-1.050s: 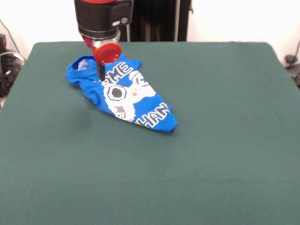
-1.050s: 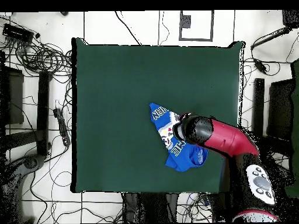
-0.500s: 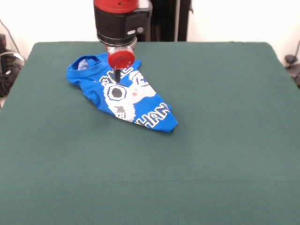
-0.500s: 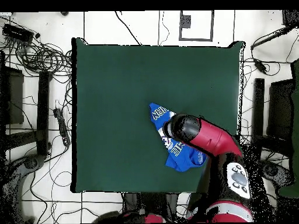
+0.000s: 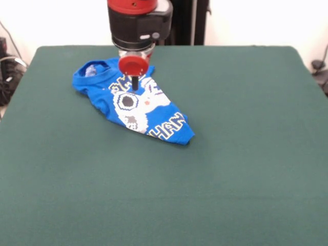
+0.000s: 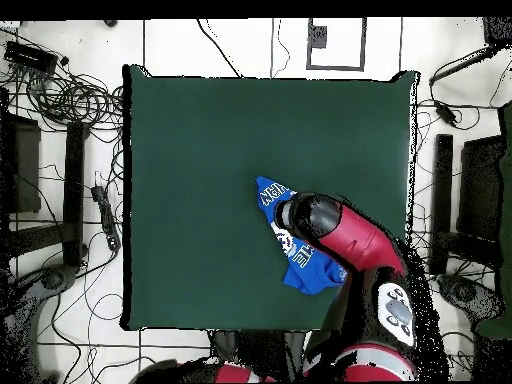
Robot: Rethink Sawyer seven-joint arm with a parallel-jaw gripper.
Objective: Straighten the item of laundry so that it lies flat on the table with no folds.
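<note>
The item of laundry is a bright blue T-shirt, bunched and folded into a rough wedge on the far left part of the green table. Its white pixel print and yellow-outlined letters face up. My gripper hangs below a red disc and moves sideways over the shirt's upper part, several centimetres above the cloth near the lettering. In the overhead view the red arm covers much of the item of laundry near the table edge closest to the robot's base.
Cables and dark stands lie on the floor around the table in the overhead view. A wide stretch of green cloth runs in front of and to the right of the shirt in the front view.
In the front view the gripper has moved right, from the shirt's collar side to above the lettering. The shirt keeps the same shape and place.
</note>
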